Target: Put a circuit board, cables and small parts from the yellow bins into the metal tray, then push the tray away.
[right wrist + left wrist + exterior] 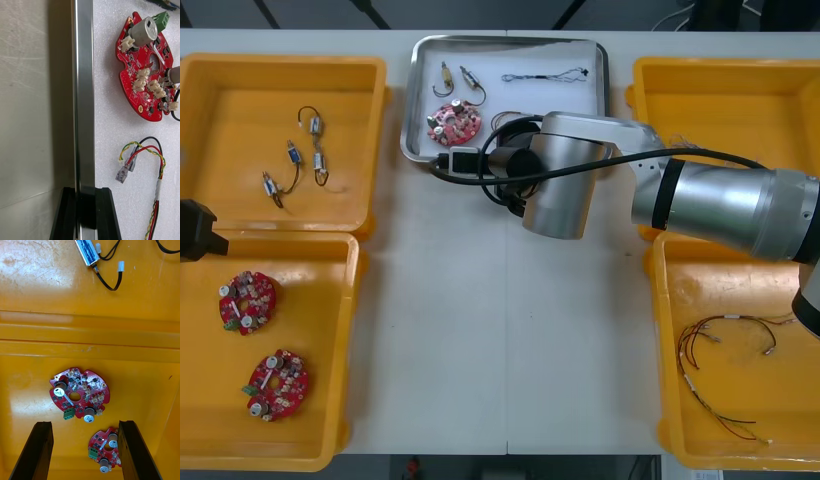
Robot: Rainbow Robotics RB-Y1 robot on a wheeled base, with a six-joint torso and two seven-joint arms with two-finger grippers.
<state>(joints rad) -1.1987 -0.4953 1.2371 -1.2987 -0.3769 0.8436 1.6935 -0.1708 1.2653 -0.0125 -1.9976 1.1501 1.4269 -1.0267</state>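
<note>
- Front view: the right gripper (452,160) is seen at the near rim of the metal tray (595,60), toward its left corner. The right arm is stretched across the table (500,330) from the right.
- In the right wrist view, the tray's shiny rim is clamped between the two black fingers (108,213), which are kept apart only by the rim's width.
- On the tray's white floor a round red circuit board (144,75) is laid, with a red and yellow cable (148,150) just beside it.
- Toward the tray's far wall, two small metal parts (447,78) and a thin cable (545,75) are seen from the front.
- The left gripper (84,423) is held over the near left yellow bin (30,390), at the table's left edge. Its fingers are spread wide and nothing is gripped.
- Two further boards (79,393) are lying on that bin's floor beneath the left gripper.
</note>
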